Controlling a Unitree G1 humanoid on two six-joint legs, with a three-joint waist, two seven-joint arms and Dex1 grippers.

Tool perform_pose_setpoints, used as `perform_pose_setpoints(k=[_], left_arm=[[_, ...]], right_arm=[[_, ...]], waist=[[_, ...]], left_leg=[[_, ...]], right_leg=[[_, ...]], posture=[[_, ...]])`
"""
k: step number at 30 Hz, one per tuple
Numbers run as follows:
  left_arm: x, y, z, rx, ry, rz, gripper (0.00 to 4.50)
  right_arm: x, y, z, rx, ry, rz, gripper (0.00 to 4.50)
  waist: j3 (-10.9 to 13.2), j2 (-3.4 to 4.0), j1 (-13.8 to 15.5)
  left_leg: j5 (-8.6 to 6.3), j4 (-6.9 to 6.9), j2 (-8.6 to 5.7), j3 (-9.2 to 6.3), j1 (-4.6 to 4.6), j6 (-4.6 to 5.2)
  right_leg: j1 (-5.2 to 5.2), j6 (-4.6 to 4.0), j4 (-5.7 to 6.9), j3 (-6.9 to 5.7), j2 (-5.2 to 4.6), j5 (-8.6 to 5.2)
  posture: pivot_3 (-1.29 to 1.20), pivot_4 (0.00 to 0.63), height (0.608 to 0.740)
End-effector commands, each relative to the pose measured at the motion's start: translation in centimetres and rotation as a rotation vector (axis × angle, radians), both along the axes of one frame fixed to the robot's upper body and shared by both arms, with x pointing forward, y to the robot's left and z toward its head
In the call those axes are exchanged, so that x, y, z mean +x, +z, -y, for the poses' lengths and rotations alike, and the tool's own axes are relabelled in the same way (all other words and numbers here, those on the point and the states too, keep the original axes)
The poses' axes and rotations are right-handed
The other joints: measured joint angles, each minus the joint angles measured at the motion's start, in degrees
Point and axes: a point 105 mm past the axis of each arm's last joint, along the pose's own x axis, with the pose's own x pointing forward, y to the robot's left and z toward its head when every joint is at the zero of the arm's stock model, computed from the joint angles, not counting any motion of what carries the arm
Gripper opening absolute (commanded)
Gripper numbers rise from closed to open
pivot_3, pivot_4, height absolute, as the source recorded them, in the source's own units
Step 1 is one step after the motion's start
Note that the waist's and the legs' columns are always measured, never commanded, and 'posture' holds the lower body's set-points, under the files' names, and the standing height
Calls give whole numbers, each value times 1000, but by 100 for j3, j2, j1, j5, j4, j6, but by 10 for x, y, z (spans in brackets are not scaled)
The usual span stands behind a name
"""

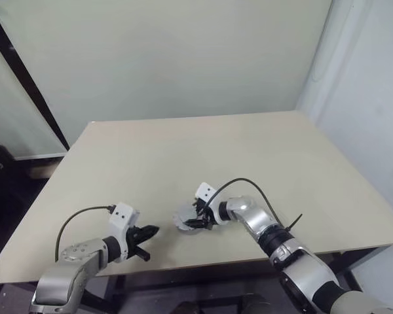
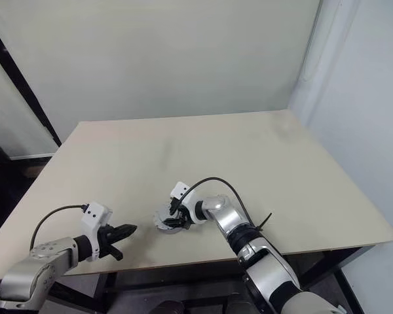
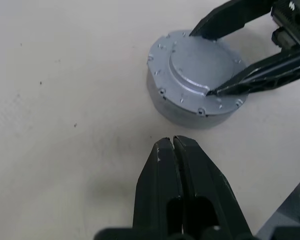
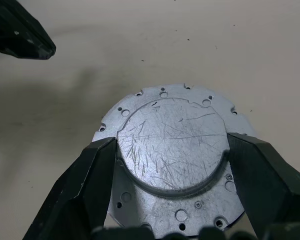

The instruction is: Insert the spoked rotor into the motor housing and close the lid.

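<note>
— What were the right gripper's (image 4: pixel 171 165) fingers (image 4: pixel 87 182) doing?
— Spread wide, one on each side of the raised centre of the motor housing (image 3: pixel 197 82), touching its grey, scratched top; it sat assembled on the table (image 1: pixel 249 150) near the front edge.
— And the left gripper (image 3: pixel 173 145)?
— Pressed shut, empty; it hung just beside the housing, pointing at it.

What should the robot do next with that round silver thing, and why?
Probably draw the right tool away from the round silver motor part. The part sits flat on the table with its top plate closed, and the tool's two fingers are spread on either side of the raised centre disc. The shut left tool rests nearby, clear of the part.
</note>
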Motion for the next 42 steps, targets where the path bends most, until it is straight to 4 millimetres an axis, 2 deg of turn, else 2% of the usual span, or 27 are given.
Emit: perform_pose_setpoints(k=[1,13,29,33,42], left_arm=[[9,13,3,16,-33,59,0],[19,14,8,24,-66,77,0],[15,10,3,32,-74,54,0],[16,7,7,26,-82,51,0],[37,-16,38,-43,-109,25,0]], right_arm=[[5,16,-9,13,6,39,3249],[-2,8,-9,-69,42,33,3249],[4,2,0,-111,36,20,3249],[4,1,0,-118,46,19,3249],[3,-2,3,-132,53,13,3249]], waist=[[0,1,0],[-1,1,-6],[-1,3,-5],[0,4,-5],[1,12,1]], left_leg=[[0,0,0,1,1,0],[4,-6,5,2,11,-9],[4,-8,6,2,31,-9],[4,-9,6,1,44,-10],[-5,-5,3,-4,74,-27]], right_leg=[[0,0,0,0,1,0],[2,-6,1,1,10,4],[18,-6,1,0,10,4],[33,-7,1,0,10,4],[74,-7,-4,-1,9,2]], posture=[[0,0,740],[0,0,740],[0,0,740],[0,0,740],[0,0,740]])
